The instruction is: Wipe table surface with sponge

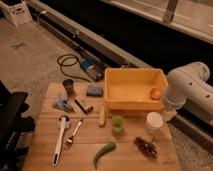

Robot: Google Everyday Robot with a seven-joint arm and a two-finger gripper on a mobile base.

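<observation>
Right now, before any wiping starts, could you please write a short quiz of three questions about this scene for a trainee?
1. True or false: the sponge lies inside the yellow tub.
2. What lies in the tub? A) a fork B) a round orange thing C) a green cup
3. Fill in: the gripper is ___; it shows at the end of the white arm, right of the tub.

Key: 1 false, it lies on the table surface, left of the tub. 2 B. 3 part open.
</observation>
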